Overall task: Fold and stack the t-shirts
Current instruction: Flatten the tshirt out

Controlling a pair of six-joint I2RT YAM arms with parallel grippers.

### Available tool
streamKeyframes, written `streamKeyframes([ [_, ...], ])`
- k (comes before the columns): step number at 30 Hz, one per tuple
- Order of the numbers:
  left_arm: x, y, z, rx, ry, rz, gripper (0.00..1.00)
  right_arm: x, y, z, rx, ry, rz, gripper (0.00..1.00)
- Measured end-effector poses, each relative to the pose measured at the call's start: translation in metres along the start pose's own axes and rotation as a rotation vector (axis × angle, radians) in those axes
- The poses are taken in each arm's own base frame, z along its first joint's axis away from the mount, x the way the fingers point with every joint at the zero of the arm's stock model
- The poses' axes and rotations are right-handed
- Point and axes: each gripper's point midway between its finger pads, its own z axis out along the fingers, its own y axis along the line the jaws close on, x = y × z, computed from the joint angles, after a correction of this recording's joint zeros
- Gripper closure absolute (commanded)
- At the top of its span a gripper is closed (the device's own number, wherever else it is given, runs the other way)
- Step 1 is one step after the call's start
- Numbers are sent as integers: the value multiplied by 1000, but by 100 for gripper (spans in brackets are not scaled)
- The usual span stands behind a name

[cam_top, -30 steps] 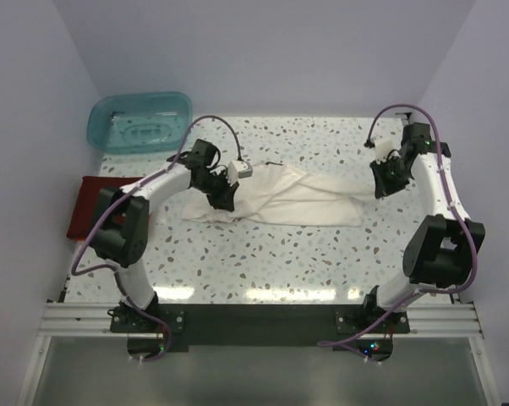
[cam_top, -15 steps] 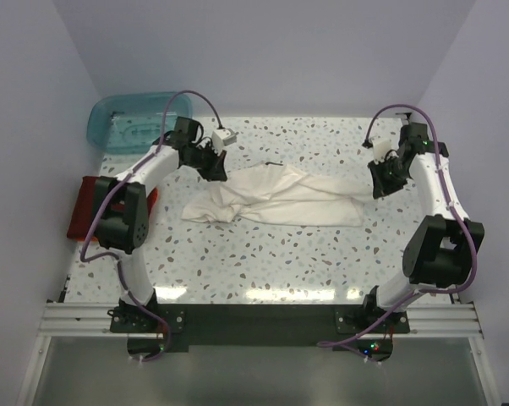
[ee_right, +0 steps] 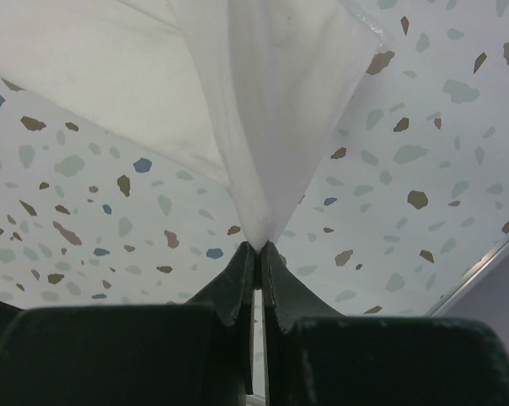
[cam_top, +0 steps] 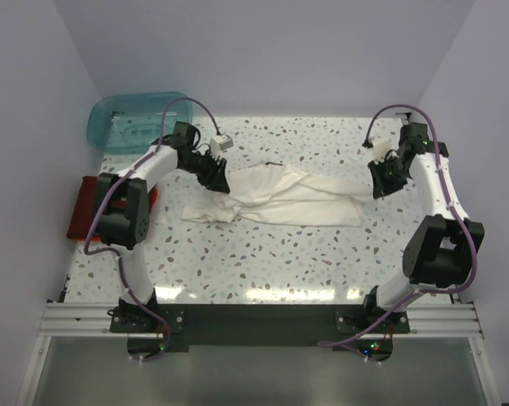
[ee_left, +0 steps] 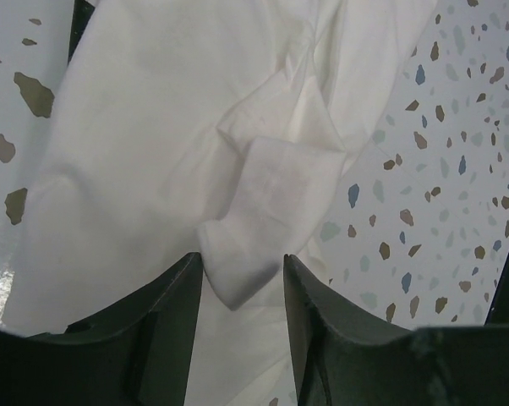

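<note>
Right claw (ee_right: 256, 248) tight on cream t-shirt (ee_right: 271, 101)

Your left arm (cam_top: 145, 169) and right arm (cam_top: 440, 190) share one build: white tubular links joined by bulky black joint housings, the largest a rounded black block partway up each. A thin purple cable (cam_top: 191, 101) loops off the left arm, and you'll see a matching one on the right. A small white camera block (cam_top: 221, 142) sits at the left wrist. The left gripper (ee_left: 242, 288) has two dark, matte fingers with flat inner faces. The right gripper (ee_right: 259, 254) has the same dark fingers, tapering to thin tips. Each arm stands on a black base plate (cam_top: 136, 321), with tiny coloured lights just below it.
</note>
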Motion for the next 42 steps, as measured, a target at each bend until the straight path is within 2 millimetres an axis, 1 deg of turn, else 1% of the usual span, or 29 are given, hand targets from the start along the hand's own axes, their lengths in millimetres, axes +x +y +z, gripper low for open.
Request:
streamKeyframes([
  [9, 7, -3, 5, 33, 11, -55, 50, 0, 0, 0, 0, 0, -4, 100],
  [16, 24, -3, 10, 39, 39, -160, 49, 0, 0, 0, -1, 1, -13, 100],
  [19, 29, 3, 6, 20, 37, -225, 49, 0, 0, 0, -1, 1, -13, 100],
  [25, 29, 15, -5, -6, 9, -311, 50, 0, -1, 1, -2, 3, -16, 100],
  [29, 28, 13, -6, 12, -1, -324, 51, 0, -1, 1, -2, 3, -16, 100],
  [35, 27, 7, -3, 52, -13, -367, 52, 0, -1, 1, -2, 3, -16, 100],
  [40, 36, 12, 6, 58, 4, -413, 53, 1, 0, 1, -3, 4, -18, 100],
  [42, 40, 12, 9, 61, 13, -430, 56, 1, 0, 1, -3, 4, -19, 100],
])
